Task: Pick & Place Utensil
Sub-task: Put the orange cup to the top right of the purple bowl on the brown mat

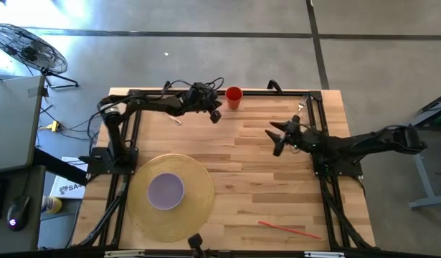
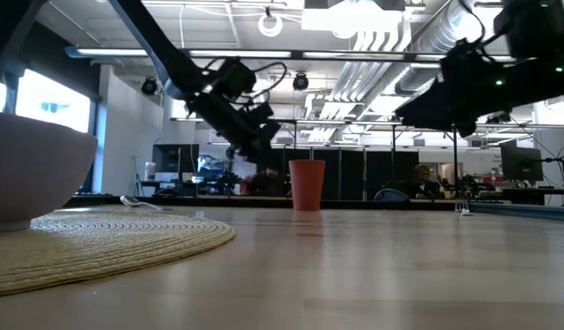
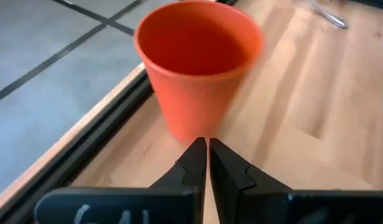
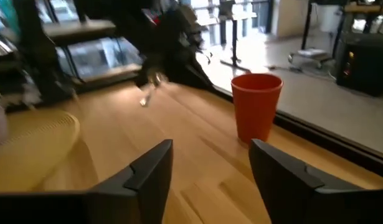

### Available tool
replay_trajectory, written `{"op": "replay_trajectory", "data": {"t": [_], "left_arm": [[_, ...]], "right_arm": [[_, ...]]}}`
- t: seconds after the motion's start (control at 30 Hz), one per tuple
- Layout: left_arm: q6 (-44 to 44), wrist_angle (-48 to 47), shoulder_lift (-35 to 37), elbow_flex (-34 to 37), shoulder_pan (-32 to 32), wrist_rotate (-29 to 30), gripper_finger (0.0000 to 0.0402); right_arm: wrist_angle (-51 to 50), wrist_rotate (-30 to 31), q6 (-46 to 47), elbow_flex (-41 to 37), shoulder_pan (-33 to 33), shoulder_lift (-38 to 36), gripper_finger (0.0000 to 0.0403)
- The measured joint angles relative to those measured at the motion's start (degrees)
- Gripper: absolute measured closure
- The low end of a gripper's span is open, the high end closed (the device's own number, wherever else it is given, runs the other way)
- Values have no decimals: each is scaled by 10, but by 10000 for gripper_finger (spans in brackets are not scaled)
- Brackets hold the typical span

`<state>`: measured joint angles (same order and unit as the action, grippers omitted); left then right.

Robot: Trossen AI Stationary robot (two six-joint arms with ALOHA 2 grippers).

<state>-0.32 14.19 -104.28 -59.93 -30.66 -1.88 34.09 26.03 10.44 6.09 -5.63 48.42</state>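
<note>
The left gripper [image 1: 216,115] hovers near the table's far edge, just beside the red cup [image 1: 234,97], and the left wrist view shows its two fingers pressed together with nothing between them, their tips pointing at the cup's base [image 3: 190,134]. One of the task's things, a small metal utensil [image 1: 176,120], lies flat on the wooden table [image 1: 263,179] under the left arm, behind the gripper and apart from the cup; in the right wrist view it shows as a pale, blurred shape [image 4: 147,93], so whether it is a spoon or a fork cannot be told. The right gripper [image 1: 276,140] moves above the table's right half with its fingers half open, facing the cup [image 4: 256,106]. A woven placemat [image 1: 198,208] carrying a bowl [image 1: 166,190] sits at the near left, and a thin red stick [image 1: 290,229] lies near the front edge. The step in hand looks to be reaching for the other utensil, near the right gripper, and the right gripper seems better placed. To do it well, that gripper should keep clear of the cup so as not to tip it, part its fingers before descending, align them across the utensil's handle, come down until the tips nearly meet the wood, and close firmly, since a thin metal handle lying flat may slip.
</note>
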Motion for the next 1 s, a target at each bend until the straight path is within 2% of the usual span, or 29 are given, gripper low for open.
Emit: {"op": "replay_trajectory", "data": {"t": [0.2,0.43,0.57,0.77,0.87,1.0], "left_arm": [[-3,32,52,75,14,-2,386],[-8,31,58,126,24,-10,386],[-15,32,58,146,38,-15,386],[-17,84,62,187,72,-6,386],[-17,112,82,206,88,11,386],[-15,100,130,227,91,12,386]], "right_arm": [[-71,32,0,94,-20,143,132],[-80,2,0,179,-93,288,59],[-79,-47,11,223,-151,355,12],[-67,-116,-20,295,-209,457,7],[-28,-126,-53,324,-226,509,4],[19,-143,-62,348,-254,563,3]]}}
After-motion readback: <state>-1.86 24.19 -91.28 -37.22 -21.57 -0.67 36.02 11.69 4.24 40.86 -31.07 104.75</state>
